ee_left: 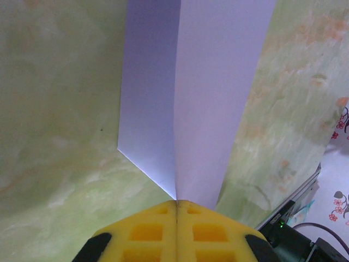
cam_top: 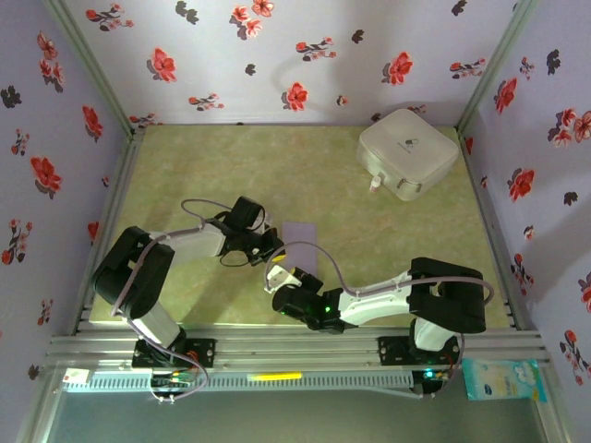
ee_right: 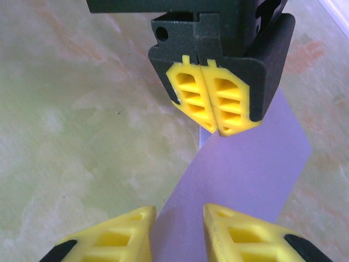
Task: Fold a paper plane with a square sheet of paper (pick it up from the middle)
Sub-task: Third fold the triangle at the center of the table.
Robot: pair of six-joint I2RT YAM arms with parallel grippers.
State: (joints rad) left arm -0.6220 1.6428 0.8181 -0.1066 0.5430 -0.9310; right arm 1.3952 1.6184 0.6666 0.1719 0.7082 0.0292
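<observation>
The square sheet of paper [cam_top: 298, 238], pale lavender, is lifted off the green table and bent along a centre crease into two flaps [ee_left: 202, 98]. My left gripper [ee_left: 176, 204] is shut on the crease at the sheet's near end. From the right wrist view, that left gripper [ee_right: 210, 128] pinches the far edge while the paper [ee_right: 245, 174] curves down towards me. My right gripper [ee_right: 180, 210] is open with a narrow gap, and the sheet's lower part lies between its yellow fingers [ee_right: 122, 229]. From above, the right gripper [cam_top: 279, 277] sits just below the left gripper [cam_top: 270, 245].
A white rounded box [cam_top: 408, 154] sits at the back right of the green table [cam_top: 185, 166]. Floral walls close in the left, back and right sides. The aluminium rail [cam_top: 295, 346] with both arm bases runs along the near edge.
</observation>
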